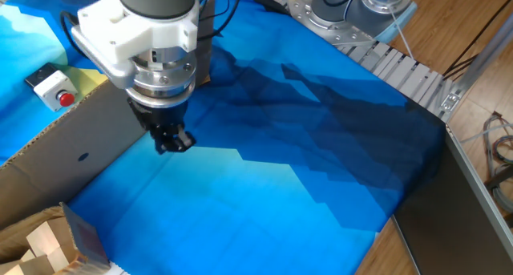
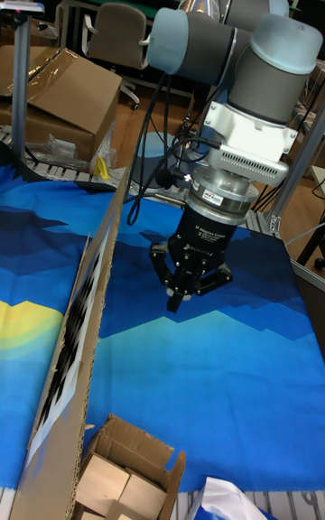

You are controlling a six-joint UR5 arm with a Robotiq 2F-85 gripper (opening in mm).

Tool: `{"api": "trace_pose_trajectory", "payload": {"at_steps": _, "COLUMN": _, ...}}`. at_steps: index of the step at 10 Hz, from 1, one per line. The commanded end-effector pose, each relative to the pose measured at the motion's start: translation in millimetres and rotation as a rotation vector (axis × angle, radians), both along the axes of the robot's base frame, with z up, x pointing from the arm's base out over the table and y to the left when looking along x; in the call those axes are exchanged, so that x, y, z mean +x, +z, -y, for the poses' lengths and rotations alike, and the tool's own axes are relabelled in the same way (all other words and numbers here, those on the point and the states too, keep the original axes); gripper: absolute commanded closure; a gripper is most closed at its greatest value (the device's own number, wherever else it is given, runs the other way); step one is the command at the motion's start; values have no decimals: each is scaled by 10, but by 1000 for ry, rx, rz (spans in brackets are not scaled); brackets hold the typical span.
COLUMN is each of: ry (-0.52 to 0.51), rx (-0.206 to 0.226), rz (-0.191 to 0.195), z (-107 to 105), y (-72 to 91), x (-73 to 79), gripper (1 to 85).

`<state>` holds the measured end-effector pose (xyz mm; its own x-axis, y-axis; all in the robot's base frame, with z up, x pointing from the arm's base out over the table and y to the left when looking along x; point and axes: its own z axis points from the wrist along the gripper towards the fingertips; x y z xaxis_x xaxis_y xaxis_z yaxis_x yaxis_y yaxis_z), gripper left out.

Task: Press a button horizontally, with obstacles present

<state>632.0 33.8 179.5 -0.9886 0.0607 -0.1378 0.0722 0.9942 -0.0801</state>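
The gripper (image 1: 170, 139) is being lowered over the cloth (image 1: 264, 179), fingers pressed together (nothing held). The button (image 1: 66, 99) is being screened behind the panel (image 1: 88, 135), well apart.

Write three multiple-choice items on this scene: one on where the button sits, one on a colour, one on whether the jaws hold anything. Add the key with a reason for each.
1. Relative to the cardboard panel, where is the button?
A. On the far side from the gripper
B. On the gripper's side
C. On top of the wooden blocks

2. What colour is the cloth covering the table?
A. Green
B. Blue
C. Grey

3. What does the gripper hold?
A. The button box
B. A wooden block
C. Nothing

Key:
1. A: in the fixed view the panel stands between the gripper and the red button in its white box.
2. B: the cloth is blue in both views.
3. C: the jaws hang above the cloth with no object between them in either view.
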Motion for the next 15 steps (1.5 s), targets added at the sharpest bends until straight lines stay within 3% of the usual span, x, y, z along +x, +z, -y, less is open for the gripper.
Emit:
{"api": "trace_pose_trajectory", "payload": {"at_steps": 1, "ry": 85, "rx": 27, "rz": -104, "z": -80, "y": -26, "x": -256, "gripper": 847}}
{"api": "trace_pose_trajectory", "payload": {"at_steps": 2, "ry": 87, "rx": 65, "rz": -103, "z": -179, "y": -30, "x": -256, "gripper": 847}}
{"api": "trace_pose_trajectory", "payload": {"at_steps": 3, "ry": 91, "rx": 66, "rz": -61, "z": -187, "y": -24, "x": -149, "gripper": 847}}
{"api": "trace_pose_trajectory", "payload": {"at_steps": 4, "ry": 102, "rx": 25, "rz": -35, "z": -88, "y": -14, "x": -74, "gripper": 847}}
{"api": "trace_pose_trajectory", "payload": {"at_steps": 5, "ry": 70, "rx": 38, "rz": -33, "z": -112, "y": -15, "x": -77, "gripper": 847}}
{"api": "trace_pose_trajectory", "payload": {"at_steps": 6, "ry": 8, "rx": 75, "rz": -71, "z": -195, "y": -49, "x": -177, "gripper": 847}}
{"api": "trace_pose_trajectory", "payload": {"at_steps": 7, "ry": 0, "rx": 52, "rz": -120, "z": -141, "y": -112, "x": -290, "gripper": 847}}
{"api": "trace_pose_trajectory", "payload": {"at_steps": 9, "ry": 22, "rx": 75, "rz": -79, "z": -169, "y": -273, "x": -253, "gripper": 847}}
{"api": "trace_pose_trajectory", "payload": {"at_steps": 11, "ry": 38, "rx": 68, "rz": -53, "z": -104, "y": -392, "x": -164, "gripper": 847}}
{"api": "trace_pose_trajectory", "payload": {"at_steps": 14, "ry": 49, "rx": 59, "rz": -11, "z": -46, "y": -463, "x": -88, "gripper": 847}}
{"api": "trace_pose_trajectory", "payload": {"at_steps": 15, "ry": 51, "rx": 32, "rz": -3, "z": 20, "y": -464, "x": -69, "gripper": 847}}
